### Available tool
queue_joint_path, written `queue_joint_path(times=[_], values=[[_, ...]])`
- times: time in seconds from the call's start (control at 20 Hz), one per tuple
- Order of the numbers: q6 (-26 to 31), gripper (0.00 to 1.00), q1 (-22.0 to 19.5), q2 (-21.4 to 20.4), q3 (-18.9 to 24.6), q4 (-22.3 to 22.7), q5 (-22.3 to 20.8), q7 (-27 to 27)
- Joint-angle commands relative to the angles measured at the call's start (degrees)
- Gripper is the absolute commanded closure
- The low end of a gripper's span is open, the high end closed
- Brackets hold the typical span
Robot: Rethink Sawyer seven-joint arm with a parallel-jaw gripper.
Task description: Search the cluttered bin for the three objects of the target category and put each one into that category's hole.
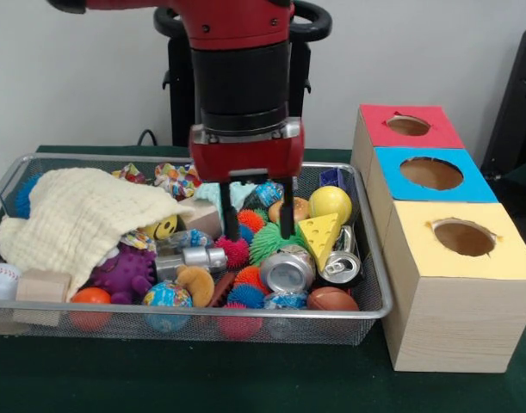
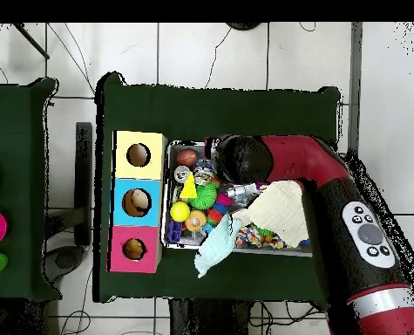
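From where I stand, the wire bin [image 1: 366, 305] sits right of the 3 holed boxes [image 1: 435, 172]. The fingers [image 1: 258, 231] hang released, empty, tips high above the bin, out beyond the spiky green ball [image 1: 267, 245], a pink spiky ball [image 1: 237, 252] at their right. Which category is wanted I cannot tell. If it's that green ball, better to move back over it first, then drop straight down and close gently, keeping clear of the cheese wedge [image 1: 321, 232] and cans [image 1: 287, 271] crowding the left.
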Motion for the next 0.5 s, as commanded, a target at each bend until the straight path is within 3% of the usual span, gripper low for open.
queue_joint_path(times=[0.05, 0.5], values=[[7.71, 0.0, -3.83, 2.18, 3.16, 0.24, -6.29, -23.15], [1.19, 0.0, -5.58, 2.99, 2.96, 3.88, -8.62, -19.03]])
